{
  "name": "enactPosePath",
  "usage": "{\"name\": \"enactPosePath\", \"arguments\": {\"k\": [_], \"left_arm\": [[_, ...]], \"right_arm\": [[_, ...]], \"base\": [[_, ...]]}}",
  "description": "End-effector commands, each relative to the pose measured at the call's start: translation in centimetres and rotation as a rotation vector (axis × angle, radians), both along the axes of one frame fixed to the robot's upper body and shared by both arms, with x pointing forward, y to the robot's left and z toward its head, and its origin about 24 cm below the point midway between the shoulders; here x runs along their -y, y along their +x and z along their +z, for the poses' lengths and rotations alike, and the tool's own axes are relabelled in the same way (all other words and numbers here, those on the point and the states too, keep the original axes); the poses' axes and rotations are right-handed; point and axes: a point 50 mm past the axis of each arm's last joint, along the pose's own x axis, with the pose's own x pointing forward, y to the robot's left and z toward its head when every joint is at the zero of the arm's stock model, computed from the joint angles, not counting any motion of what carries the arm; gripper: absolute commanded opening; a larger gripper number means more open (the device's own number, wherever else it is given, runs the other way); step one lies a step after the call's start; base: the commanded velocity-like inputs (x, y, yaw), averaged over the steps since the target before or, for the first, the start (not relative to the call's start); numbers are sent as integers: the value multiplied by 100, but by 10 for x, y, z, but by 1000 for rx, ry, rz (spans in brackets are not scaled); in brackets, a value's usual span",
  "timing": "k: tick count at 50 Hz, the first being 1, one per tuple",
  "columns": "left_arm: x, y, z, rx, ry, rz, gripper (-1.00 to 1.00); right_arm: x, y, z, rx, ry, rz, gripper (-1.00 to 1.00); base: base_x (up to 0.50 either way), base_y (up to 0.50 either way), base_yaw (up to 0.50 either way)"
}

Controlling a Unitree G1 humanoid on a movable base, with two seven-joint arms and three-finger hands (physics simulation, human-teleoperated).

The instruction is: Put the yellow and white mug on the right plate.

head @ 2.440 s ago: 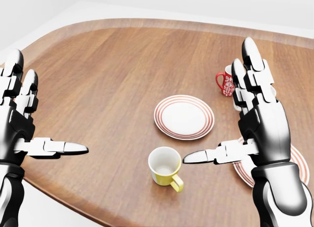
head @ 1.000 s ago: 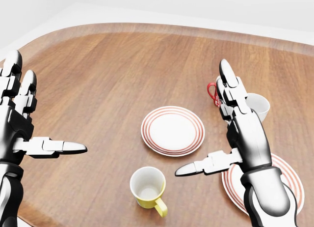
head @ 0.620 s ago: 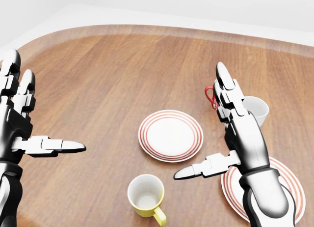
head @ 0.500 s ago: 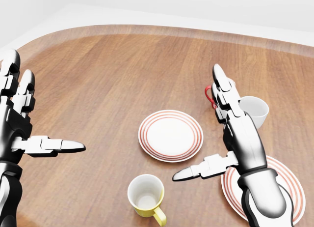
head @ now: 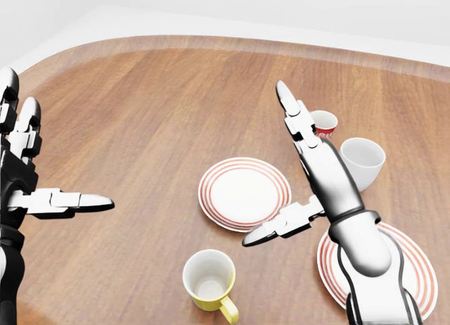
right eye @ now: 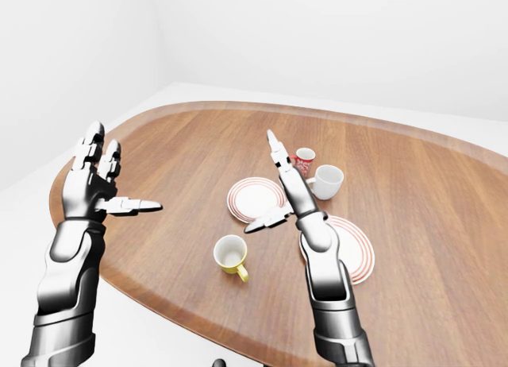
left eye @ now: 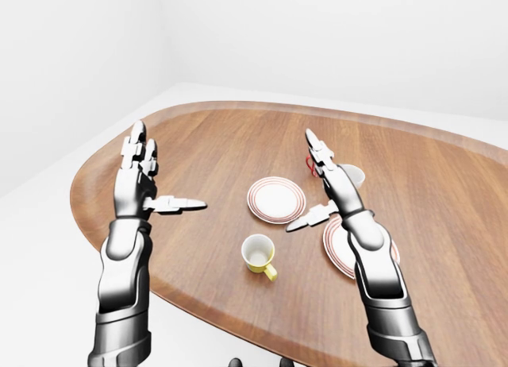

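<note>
The yellow mug with a white inside (head: 209, 279) stands upright at the bottom of the head view, its handle pointing to the lower right. The right plate (head: 416, 260), white with red rings, lies at the lower right, partly hidden under my right forearm. My right hand (head: 271, 167) hovers open above the table between the two plates, fingers stretched up the view and thumb (head: 271, 230) pointing left, above and to the right of the mug. My left hand (head: 60, 145) is open at the left edge, far from the mug and holding nothing.
A second red-ringed plate (head: 244, 193) lies mid-table, just above the mug. A red patterned mug (head: 324, 122) and a plain white mug (head: 363, 162) stand above the right plate. The oval wooden table (head: 140, 128) curves away at the left and top.
My right hand has swung left and up the view, uncovering the red mug. The left hand drifted slightly left. The camera shifted earlier but has held still over the last half second; the mugs and plates stayed put.
</note>
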Motion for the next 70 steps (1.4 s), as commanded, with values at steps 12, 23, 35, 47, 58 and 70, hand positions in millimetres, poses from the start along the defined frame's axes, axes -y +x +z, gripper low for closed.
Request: {"name": "enactPosePath", "arguments": {"k": [12,23,35,47,58,70], "left_arm": [[-11,8,-4,-38,0,27,100],[-16,11,-6,-53,5,38,100],[-18,13,-8,-66,10,41,100],[-22,16,-6,-67,14,46,100],[-22,15,-5,-64,14,47,100],[-22,15,-5,-62,13,47,100]], "right_arm": [[-7,16,-1,-26,-198,0,100],[-13,17,-9,-40,-287,-28,100],[-16,17,-16,-57,-343,-41,100],[-18,17,-23,-78,-401,-55,100],[-27,14,-25,-71,-443,-47,100],[-36,20,-34,-97,-458,-41,100]], "base": [[0,0,0],[0,0,0],[0,0,0],[0,0,0],[0,0,0],[0,0,0]]}}
